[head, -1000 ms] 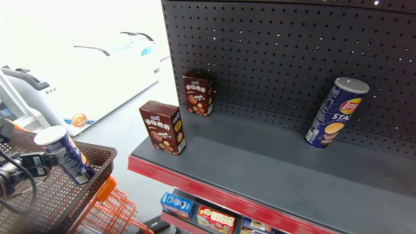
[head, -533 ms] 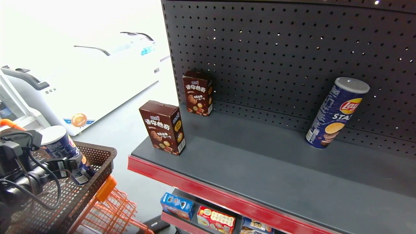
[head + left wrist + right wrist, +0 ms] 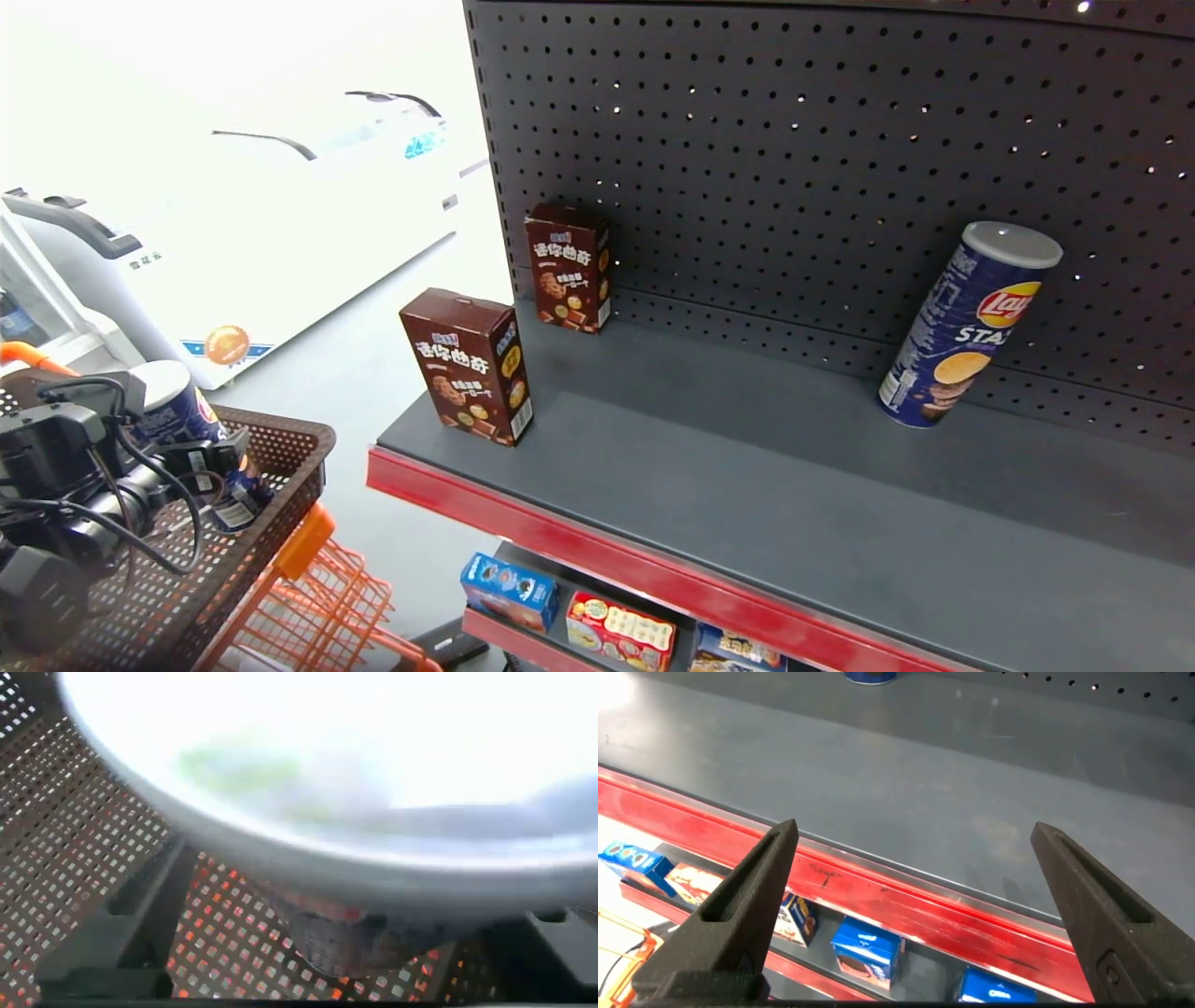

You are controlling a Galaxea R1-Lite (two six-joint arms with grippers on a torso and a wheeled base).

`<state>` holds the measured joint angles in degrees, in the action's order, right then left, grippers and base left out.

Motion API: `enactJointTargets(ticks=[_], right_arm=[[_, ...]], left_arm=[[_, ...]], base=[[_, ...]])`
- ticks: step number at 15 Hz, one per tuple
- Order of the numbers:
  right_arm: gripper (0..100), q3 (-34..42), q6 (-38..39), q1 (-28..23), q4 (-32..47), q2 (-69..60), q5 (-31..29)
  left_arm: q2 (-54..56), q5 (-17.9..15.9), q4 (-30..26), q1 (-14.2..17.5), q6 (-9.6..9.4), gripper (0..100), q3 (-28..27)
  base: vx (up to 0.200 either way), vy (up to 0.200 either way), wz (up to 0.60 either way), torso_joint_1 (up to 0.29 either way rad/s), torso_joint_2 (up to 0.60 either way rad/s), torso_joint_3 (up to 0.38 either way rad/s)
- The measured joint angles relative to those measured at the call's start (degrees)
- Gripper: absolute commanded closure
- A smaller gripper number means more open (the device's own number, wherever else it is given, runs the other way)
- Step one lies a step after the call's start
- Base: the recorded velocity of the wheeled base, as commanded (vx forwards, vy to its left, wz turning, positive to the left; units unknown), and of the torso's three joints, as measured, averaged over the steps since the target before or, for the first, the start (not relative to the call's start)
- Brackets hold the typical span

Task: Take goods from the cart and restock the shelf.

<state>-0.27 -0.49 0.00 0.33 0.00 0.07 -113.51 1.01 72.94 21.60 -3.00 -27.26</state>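
A blue chip can (image 3: 173, 406) with a white lid (image 3: 327, 765) stands tilted in the brown mesh cart basket (image 3: 289, 462) at the lower left. My left gripper (image 3: 213, 457) is down in the basket with its fingers (image 3: 121, 933) open on either side of the can's body, apart from it. The shelf (image 3: 747, 485) holds two brown cookie boxes (image 3: 467, 364) (image 3: 568, 268) and another blue chip can (image 3: 966, 322) standing upright near the pegboard. My right gripper (image 3: 915, 831) hangs open and empty above the shelf's red front rail (image 3: 906, 896).
The orange cart frame (image 3: 327, 597) sits under the basket, close to the shelf's left end. A lower shelf (image 3: 569, 607) holds several small boxes. A white chest freezer (image 3: 280, 215) stands behind the cart. The shelf's middle (image 3: 709, 439) is bare.
My left gripper has moved forward and down along the can in the basket, so its fingers now straddle the can's body. The shelf goods have not moved.
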Motion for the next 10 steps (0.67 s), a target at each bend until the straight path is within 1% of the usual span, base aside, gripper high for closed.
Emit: enactJointTargets(ticks=[2,5,8,10], right_arm=[[0,0.0,0.0,0.0,0.02,0.0,0.0],[0,0.0,0.0,0.0,0.0,0.0,0.0],[0,0.0,0.0,0.02,0.0,0.0,0.0],[0,0.0,-0.02,0.0,0.02,0.0,0.0]], left_arm=[[-0.66,0.07,0.2,0.09,-0.01,100,-0.63],[-0.99,1.37,0.12,-0.05,-0.2,100,-1.55],[-0.68,1.37,-0.38,-0.24,-2.41,100,-1.84],[0.89,1.17,-0.68,-1.07,-3.07,100,-2.72]], base=[[0.0,0.0,0.0,0.0,0.0,0.0],[0.0,0.0,0.0,0.0,0.0,0.0],[0.0,0.0,0.0,0.0,0.0,0.0],[0.0,0.0,0.0,0.0,0.0,0.0]])
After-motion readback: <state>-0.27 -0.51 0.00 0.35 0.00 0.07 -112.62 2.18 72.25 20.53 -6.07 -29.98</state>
